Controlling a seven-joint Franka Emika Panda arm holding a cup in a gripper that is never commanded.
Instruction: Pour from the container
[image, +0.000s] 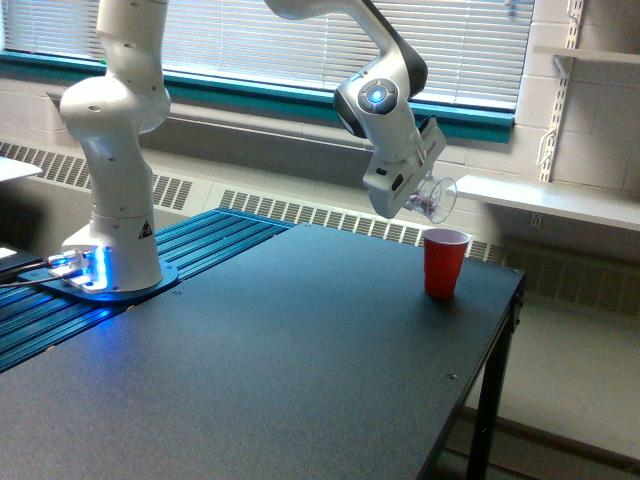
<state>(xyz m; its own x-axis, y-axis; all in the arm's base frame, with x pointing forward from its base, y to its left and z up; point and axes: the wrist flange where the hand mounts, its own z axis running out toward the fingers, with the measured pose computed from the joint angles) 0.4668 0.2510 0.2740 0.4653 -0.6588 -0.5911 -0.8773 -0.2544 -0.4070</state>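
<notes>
Container (432, 199), a small clear plastic cup, sits pinched in the tool (412, 196) at the end of the white arm (385, 110), tipped well over on its side so that its open mouth faces the exterior view's right and slightly down; something small and pale purple shows inside it, too blurred to name. The tool's fingers are pressed against the cup's base end, and the cup's rim hangs in the air just above and a little toward the exterior view's left of the red cup (445, 262), not touching it. That opaque red cup stands upright with its mouth open on the dark table (260, 370), near the far corner on the exterior view's right, close to the table edge. A blue light glows on the wrist joint of the arm just above the tool. Farther toward the exterior view's left, the arm's thick white base column (118, 170) rises from a round foot lit blue, mounted on a ribbed blue metal platform (150, 290) that adjoins the table. Behind everything runs a window with closed blinds (300, 40) over a teal sill, with a radiator grille below it, and a white wall shelf (560, 200) stands at the exterior view's right
</notes>
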